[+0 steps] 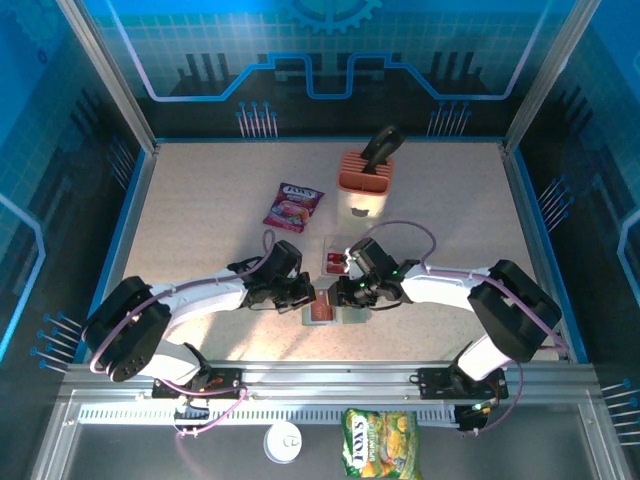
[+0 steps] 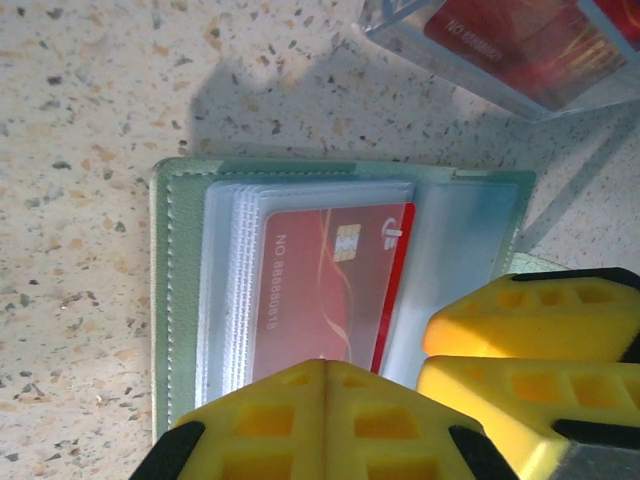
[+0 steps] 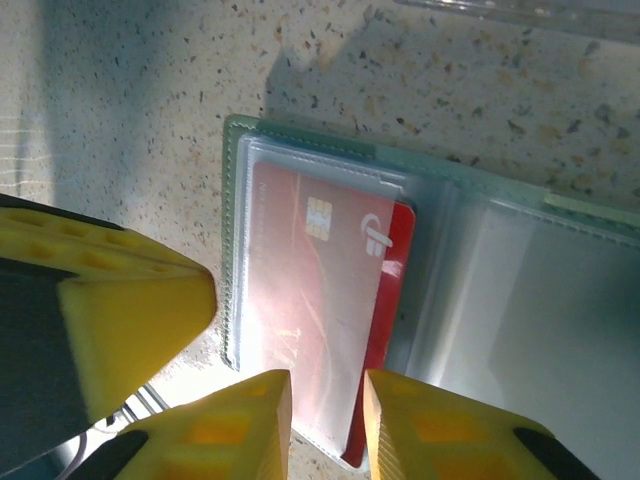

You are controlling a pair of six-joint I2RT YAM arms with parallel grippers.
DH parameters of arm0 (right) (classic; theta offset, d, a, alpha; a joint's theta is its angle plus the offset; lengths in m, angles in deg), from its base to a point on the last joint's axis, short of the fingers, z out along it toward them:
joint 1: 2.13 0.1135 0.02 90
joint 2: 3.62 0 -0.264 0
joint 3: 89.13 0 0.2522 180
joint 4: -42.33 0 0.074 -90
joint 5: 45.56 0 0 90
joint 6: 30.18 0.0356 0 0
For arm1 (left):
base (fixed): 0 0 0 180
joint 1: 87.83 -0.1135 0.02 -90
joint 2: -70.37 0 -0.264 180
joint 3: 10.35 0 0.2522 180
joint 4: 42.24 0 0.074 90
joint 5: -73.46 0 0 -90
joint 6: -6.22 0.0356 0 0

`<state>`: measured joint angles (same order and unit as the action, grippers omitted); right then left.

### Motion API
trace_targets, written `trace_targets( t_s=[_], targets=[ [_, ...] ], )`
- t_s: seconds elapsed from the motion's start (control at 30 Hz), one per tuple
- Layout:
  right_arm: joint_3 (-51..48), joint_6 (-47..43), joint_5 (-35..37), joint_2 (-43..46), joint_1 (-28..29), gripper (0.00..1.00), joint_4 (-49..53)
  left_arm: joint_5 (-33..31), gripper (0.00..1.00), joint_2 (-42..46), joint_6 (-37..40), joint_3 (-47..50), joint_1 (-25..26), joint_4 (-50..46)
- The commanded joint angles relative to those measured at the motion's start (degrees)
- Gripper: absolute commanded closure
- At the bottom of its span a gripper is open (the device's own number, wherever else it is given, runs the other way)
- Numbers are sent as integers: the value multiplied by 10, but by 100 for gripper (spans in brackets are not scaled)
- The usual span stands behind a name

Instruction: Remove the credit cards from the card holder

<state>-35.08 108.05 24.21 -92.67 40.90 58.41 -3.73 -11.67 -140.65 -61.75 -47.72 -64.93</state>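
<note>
Yellow pocketed fingers (image 2: 270,425) of the left gripper (image 2: 325,385) are seen nearest the lens, clenched with no gap over the lower edge of the card holder (image 2: 175,300). Whether anything is pinched cannot be told.

The holder is laid open and flat on the speckled worktop (image 2: 90,120), between the 2 arms. A stitched grey-green rim is noted, with cloudy clear sleeves stacked in steps. 1 glossy red card (image 2: 320,290), chip uppermost, is lodged in the top sleeve, its right edge bared.

The right gripper (image 3: 328,400) is seen part-open, with the card's lower edge in the gap; contact cannot be made out.

Bare worktop is noted left of the holder. Just beyond it, a clear tray (image 2: 440,65) with further red cards (image 2: 520,40) is cut off by the frame.
</note>
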Motion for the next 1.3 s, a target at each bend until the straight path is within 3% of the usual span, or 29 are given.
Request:
trace_targets(
  t_s=[0.0,1.27],
  targets=[
    [16,6,-11,-11,6,75,-12,-5,100,-14,4,18,-3,-1],
    [14,5,-26,-53,7,78,-19,7,100,-8,-15,8,8,31]
  ],
)
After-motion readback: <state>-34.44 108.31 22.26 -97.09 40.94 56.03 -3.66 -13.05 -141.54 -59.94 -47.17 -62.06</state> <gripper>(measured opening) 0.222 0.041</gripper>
